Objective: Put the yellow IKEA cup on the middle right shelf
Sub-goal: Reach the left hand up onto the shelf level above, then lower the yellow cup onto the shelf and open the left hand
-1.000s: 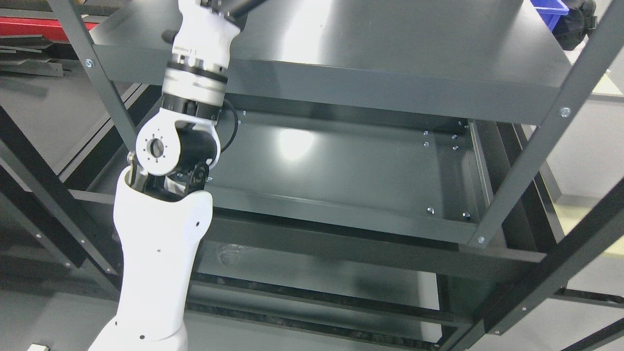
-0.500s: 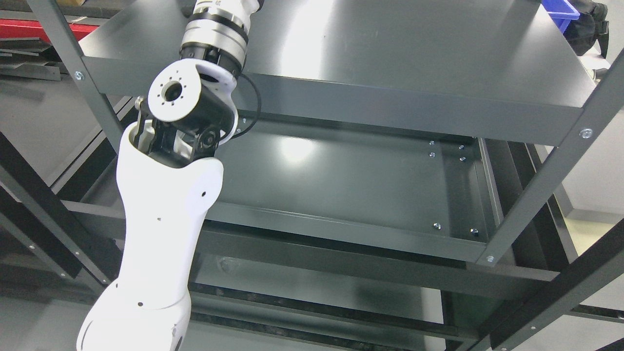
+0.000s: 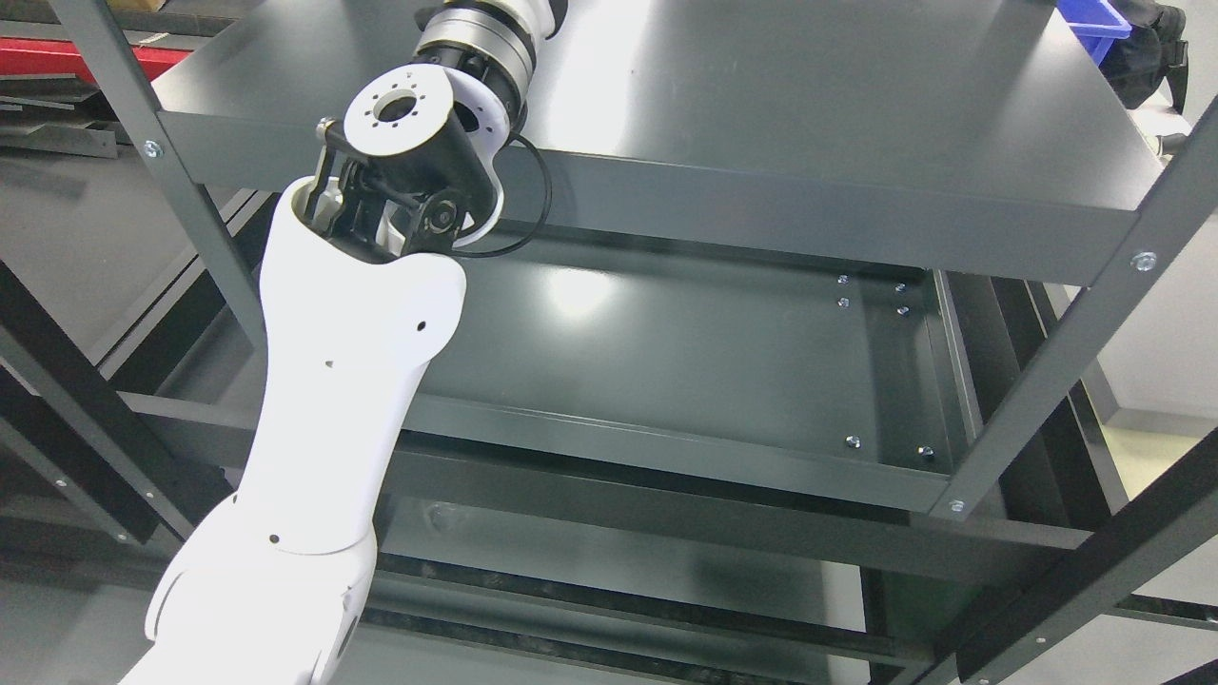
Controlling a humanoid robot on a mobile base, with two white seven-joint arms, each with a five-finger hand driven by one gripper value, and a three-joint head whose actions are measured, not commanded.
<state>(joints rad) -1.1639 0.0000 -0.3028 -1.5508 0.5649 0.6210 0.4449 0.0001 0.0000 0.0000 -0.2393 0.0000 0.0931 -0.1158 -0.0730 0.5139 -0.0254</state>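
Left arm: we see it rise from the lower left to the top edge, wrist above the top shelf.
Robot hand: out of frame; we cannot tell its state.
Cup: not visible; we cannot tell which way it lies from the hand, nor its axis.
Middle shelf: centre frame, bare; its right part is right of the arm.
Blue bin: upper right, contents hidden.
Right arm: not visible.

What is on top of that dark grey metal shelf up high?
On the upper dark grey metal shelf nothing shows. The white robot arm covers a small part; its hand is out of frame.
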